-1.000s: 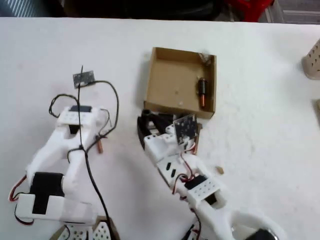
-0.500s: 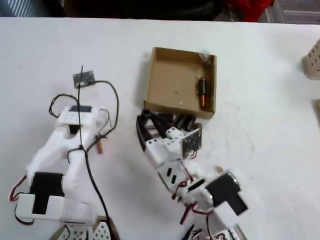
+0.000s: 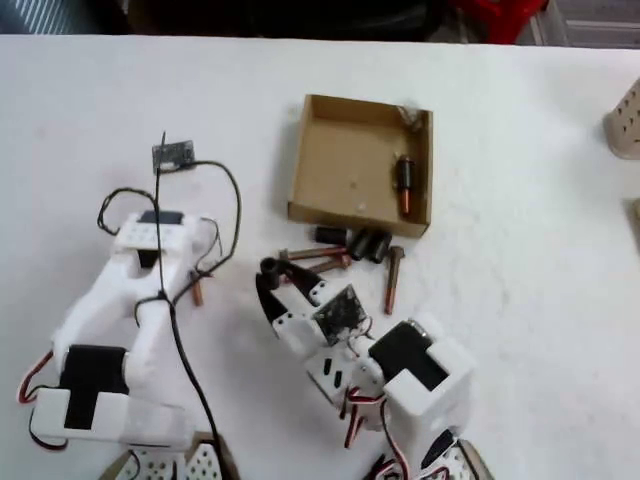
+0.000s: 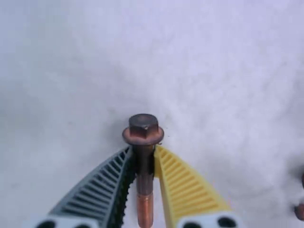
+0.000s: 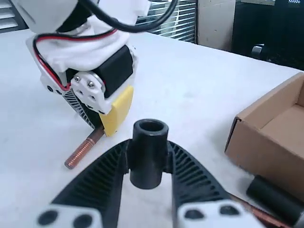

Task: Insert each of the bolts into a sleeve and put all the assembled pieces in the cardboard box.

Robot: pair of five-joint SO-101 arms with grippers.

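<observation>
My left gripper (image 4: pixel 142 153) is shut on a copper bolt (image 4: pixel 143 130) just below its hex head, low over the white table; from above the bolt (image 3: pixel 197 291) pokes out beside the left arm. My right gripper (image 5: pixel 148 164) is shut on a black sleeve (image 5: pixel 149 152), held upright with its bore open; in the high view the sleeve (image 3: pixel 268 268) sits a short way right of the bolt. The left arm's yellow finger (image 5: pixel 115 108) and its bolt (image 5: pixel 84 151) face the sleeve. The cardboard box (image 3: pixel 345 128) holds one assembled piece (image 3: pixel 405 186).
Loose black sleeves (image 3: pixel 365 243) and copper bolts (image 3: pixel 393 280) lie just in front of the box, close to my right gripper. A cable with a small board (image 3: pixel 170 152) trails from the left arm. A pale object (image 3: pixel 626 122) stands at the right edge.
The right arm has pulled back from the box's front wall toward the left arm with a black sleeve in its gripper, uncovering the loose bolts and sleeves. The left arm has stayed put.
</observation>
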